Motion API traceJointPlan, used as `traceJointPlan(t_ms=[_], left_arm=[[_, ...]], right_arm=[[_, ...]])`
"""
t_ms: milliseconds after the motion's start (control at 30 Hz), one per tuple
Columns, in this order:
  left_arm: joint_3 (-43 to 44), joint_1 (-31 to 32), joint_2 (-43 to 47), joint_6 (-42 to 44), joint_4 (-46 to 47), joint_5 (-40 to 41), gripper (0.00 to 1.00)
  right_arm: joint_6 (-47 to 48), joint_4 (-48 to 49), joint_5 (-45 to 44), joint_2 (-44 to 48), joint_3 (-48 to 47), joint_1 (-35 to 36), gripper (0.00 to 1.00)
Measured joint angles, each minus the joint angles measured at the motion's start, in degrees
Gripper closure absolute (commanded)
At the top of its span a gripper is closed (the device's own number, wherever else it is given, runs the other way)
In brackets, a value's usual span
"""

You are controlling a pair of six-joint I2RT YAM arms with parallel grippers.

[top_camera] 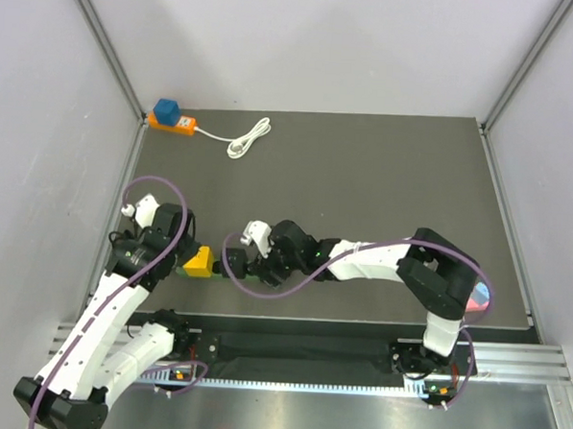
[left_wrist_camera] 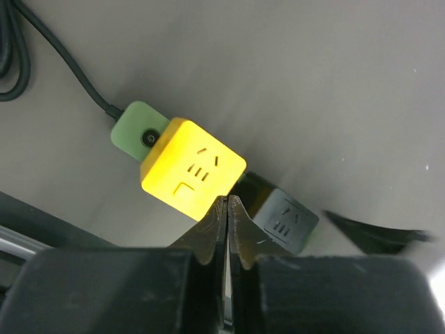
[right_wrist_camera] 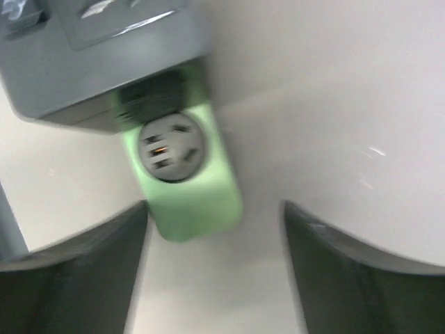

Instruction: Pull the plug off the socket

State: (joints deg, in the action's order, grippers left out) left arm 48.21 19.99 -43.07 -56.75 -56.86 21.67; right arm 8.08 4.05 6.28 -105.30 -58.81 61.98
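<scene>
The yellow cube plug [left_wrist_camera: 191, 167] sits on one end of a green socket strip [left_wrist_camera: 135, 129], right at the tips of the left claw [left_wrist_camera: 228, 203]. That claw's two fingers are pressed together with nothing between them, and their points meet at the cube's near lower edge. A dark grey cube [left_wrist_camera: 285, 219] sits just to the right of those tips, beside the yellow one. A black cable [left_wrist_camera: 76, 76] leaves the strip's far end and runs up and away to the left.

The right claw [right_wrist_camera: 214, 207] stands apart, fingers spread. The strip's other end lies between its fingers, much closer to the left-hand finger [right_wrist_camera: 69, 271]. The picture is too blurred to tell whether they touch. A round grey socket face [right_wrist_camera: 172, 149] shows on the strip just ahead of the gap, with a grey block [right_wrist_camera: 104, 56] beyond it. Bare table runs right up to the right-hand finger [right_wrist_camera: 334, 278].

From above, both claws meet near the table's [top_camera: 365, 180] front edge, on the left. Open dark surface stretches behind them and to the right. In the back left corner, well apart from both claws, an orange power strip [top_camera: 173, 123] carries a blue cube [top_camera: 166, 108], with a white cable [top_camera: 249, 138] coiled beside it.
</scene>
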Motion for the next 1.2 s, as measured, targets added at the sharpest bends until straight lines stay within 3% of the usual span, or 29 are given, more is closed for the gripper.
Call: traceJointPlan(t_ms=[33,267,500,667,1000,1200], left_arm=[[-0.50,-0.02,-0.07,-0.20,0.37,0.50,1.00],[-3.17,-0.57,-0.87,-0.57,3.96,2.43,1.00],[-5.68,-3.21,-2.58,-0.07,6.08,1.09,1.00],[-7.43,-6.80,-3.80,1.40,7.39,-1.84,1.00],[-8.57,-9.44,-3.98,2.67,8.07,-6.58,1.00],[-9.07,-9.51,-3.93,1.40,8.11,-8.39,1.00]], right_arm=[[-1.81,-0.63,-1.68,1.01,0.02,-0.26,0.00],[-8.87,-0.66,-7.30,10.12,0.76,-0.24,0.00],[-10.62,5.57,-6.16,14.40,3.63,0.63,0.00],[-4.48,8.79,-4.13,13.29,4.24,4.70,0.11],[7.28,13.46,-4.13,3.69,1.46,8.35,0.12],[8.90,12.59,-7.04,-0.59,-3.69,8.00,0.19]])
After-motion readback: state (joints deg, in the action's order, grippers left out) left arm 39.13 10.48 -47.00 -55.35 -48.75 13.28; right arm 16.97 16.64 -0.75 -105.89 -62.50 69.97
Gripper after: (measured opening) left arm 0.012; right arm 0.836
